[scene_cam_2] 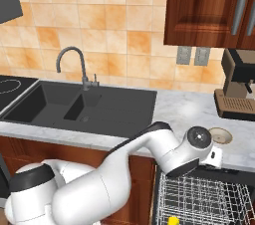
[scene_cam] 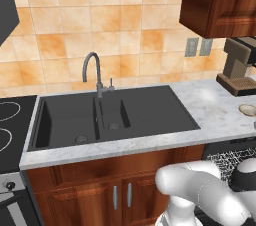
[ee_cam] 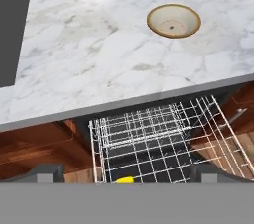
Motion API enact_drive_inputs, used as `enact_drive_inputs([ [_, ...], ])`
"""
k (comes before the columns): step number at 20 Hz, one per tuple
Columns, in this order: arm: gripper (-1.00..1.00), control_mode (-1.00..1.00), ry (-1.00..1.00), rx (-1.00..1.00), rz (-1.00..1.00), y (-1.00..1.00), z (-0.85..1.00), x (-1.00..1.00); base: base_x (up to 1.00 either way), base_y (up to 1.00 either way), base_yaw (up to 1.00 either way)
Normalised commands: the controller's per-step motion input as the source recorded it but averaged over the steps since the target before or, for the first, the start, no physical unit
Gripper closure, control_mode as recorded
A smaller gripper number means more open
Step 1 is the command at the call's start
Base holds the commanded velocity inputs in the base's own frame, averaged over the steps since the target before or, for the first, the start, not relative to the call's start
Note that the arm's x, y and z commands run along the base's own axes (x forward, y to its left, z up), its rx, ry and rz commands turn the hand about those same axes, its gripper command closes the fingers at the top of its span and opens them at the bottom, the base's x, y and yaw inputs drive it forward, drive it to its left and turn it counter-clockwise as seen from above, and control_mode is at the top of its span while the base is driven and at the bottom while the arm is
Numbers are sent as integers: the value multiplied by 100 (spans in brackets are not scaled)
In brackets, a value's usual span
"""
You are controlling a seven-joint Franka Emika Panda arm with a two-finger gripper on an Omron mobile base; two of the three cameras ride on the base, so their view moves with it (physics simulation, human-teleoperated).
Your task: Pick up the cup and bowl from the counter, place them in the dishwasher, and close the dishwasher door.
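The beige bowl [ee_cam: 173, 20] with its brown rim sits upright on the marbled counter [ee_cam: 99, 54], close to the front edge; it also lies just right of my hand in the right base view, bowl [scene_cam_2: 220, 135]. Below the counter edge the dishwasher [scene_cam_2: 224, 173] stands open with its grey wire rack [ee_cam: 158, 143] pulled out. The yellow cup [ee_cam: 124, 180] rests in the rack's near part, cup [scene_cam_2: 173, 220]. My gripper [ee_cam: 128, 174] hovers over the rack, open wide and holding nothing, short of the bowl. The dishwasher door is partly in view beneath the rack.
A brown coffee machine [scene_cam_2: 239, 89] stands on the counter behind the bowl. The dark double sink [scene_cam: 112, 115] with its grey tap [scene_cam: 95, 72] lies to the left, a stove [scene_cam: 10, 120] beyond it. Reddish cabinets [scene_cam: 100, 190] flank the dishwasher.
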Motion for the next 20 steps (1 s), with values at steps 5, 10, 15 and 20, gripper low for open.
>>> enact_drive_inputs([
  [5, -100, -100, 0, 0, 0, -10, 3, 28, 0, 0, 0],
  [10, -100, -100, -2, 10, 0, -5, 6, 5, 0, 0, 0],
  [15, -100, -100, -1, 18, 0, -9, 7, 7, 0, 0, 0],
  [20, -100, -100, -1, 14, -1, -15, 0, 20, 0, 0, 0],
])
